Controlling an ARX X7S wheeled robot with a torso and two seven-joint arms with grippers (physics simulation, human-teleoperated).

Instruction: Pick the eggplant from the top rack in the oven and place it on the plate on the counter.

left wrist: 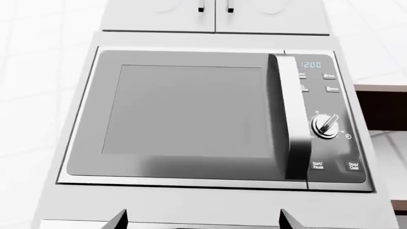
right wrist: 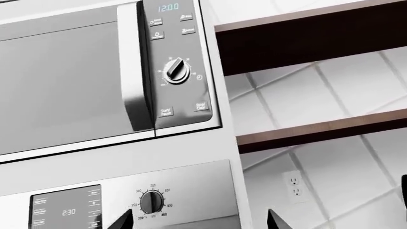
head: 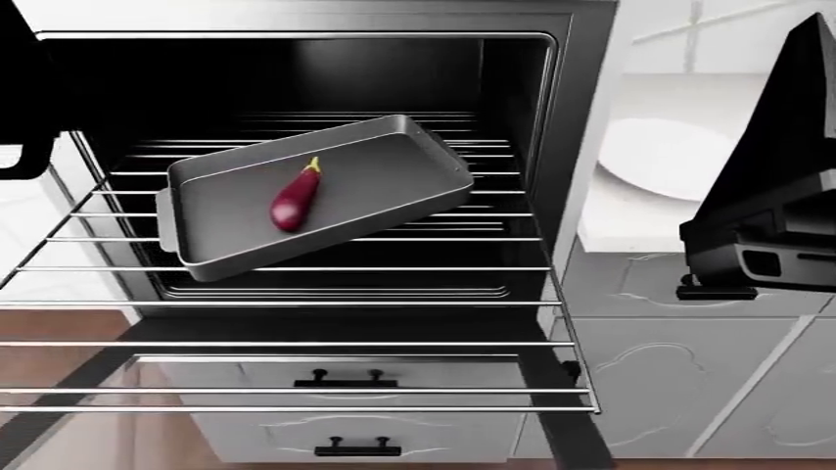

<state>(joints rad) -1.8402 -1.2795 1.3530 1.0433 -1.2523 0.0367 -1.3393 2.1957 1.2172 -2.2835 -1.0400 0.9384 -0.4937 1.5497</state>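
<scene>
Showing the task at its outset: nothing is grasped, and the whole pick, carry and set-down remain. The left arm (head: 20, 108) appears only as a dark shape at the head view's left edge; in its wrist view two dark fingertips (left wrist: 117, 219) stand well apart, so that gripper is spread and empty, aimed at the microwave (left wrist: 190, 117) above. Right of that arm, the oven (head: 523, 98) stands open with the top rack (head: 261, 304) drawn forward. On it rests a grey baking tray (head: 418, 166), and the eggplant (head: 296, 199) lies in the tray, well apart from both grippers. Farther right, the plate (head: 667, 162) sits bare on the counter (head: 614, 230), behind the right arm (head: 770, 196). The right gripper's fingertips (right wrist: 124, 220) also stand apart, empty, facing the oven's control panel (right wrist: 146, 202). Beyond lie tiled wall, brown shelves (right wrist: 305, 43) and grey cabinets (head: 679, 372)
</scene>
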